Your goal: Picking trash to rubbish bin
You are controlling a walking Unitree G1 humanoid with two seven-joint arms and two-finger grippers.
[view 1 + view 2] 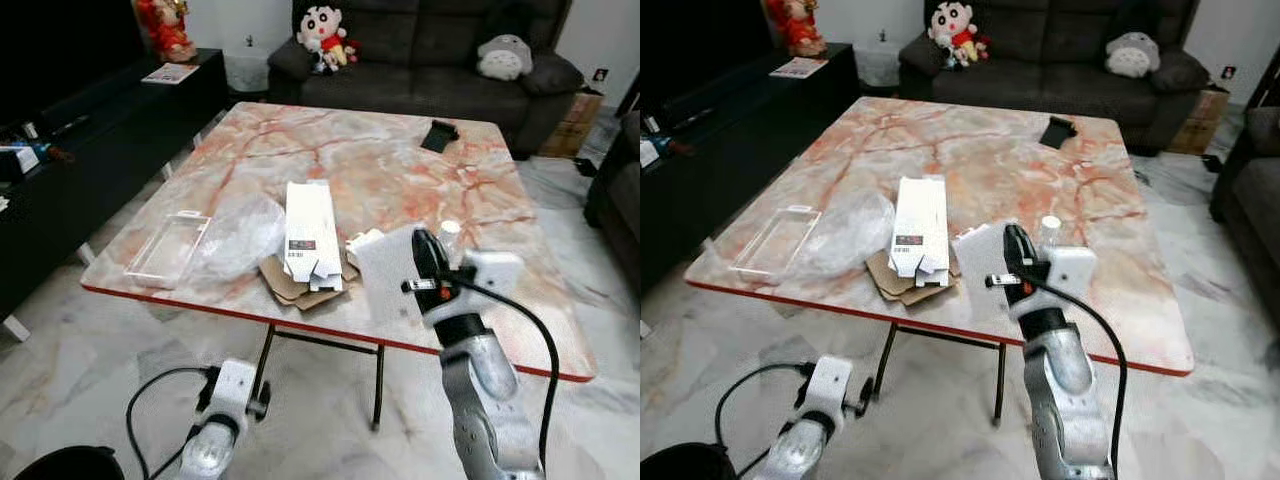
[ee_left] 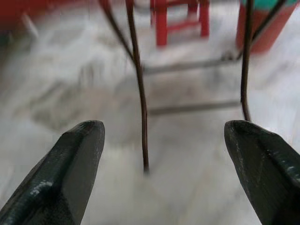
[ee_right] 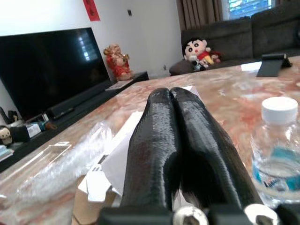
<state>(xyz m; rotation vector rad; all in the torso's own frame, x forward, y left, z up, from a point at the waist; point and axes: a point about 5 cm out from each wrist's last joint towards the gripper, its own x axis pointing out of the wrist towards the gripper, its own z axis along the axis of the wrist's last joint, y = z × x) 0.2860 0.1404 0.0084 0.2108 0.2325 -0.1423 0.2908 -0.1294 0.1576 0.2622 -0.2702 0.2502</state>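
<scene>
Left gripper (image 2: 164, 140): lowest in the head views, at lower left, below the table edge. Its wrist view shows the two black fingers (image 2: 61, 178) spread wide with nothing between them, over blurred marble floor (image 1: 60, 350) and thin dark table legs (image 2: 139, 93).

Right gripper (image 1: 428, 262): lower centre-right of the head views, raised at the near table edge. Its wrist view shows the fingers pressed together side by side; a white sheet (image 1: 385, 272) lies against them, but whether it is pinched cannot be told.

Water bottle (image 3: 277, 150): clear, white cap, blue label, just beside the right gripper in its wrist view; in the head views only the cap and neck (image 1: 450, 234) rise behind the gripper.

Table (image 1: 520, 300): pink-veined marble top with red edge, centre of frame.

Trash on table, near edge, left of centre: flat brown cardboard (image 1: 290, 283) under a flattened white carton (image 1: 310, 232); to its left a crumpled clear plastic bag (image 1: 240, 232); further left a clear plastic tray (image 1: 165, 248).

Black folded item (image 1: 439, 134): far side of the table, upper right of centre.

TV cabinet (image 1: 90, 150): black, along the left edge; the right wrist view adds a dark television screen (image 3: 47, 65) and a red-and-gold figurine (image 3: 117, 61).

Sofa (image 1: 420, 60): dark grey, top of frame, with a cartoon boy doll (image 1: 322, 30) and a grey plush (image 1: 503, 57).
</scene>
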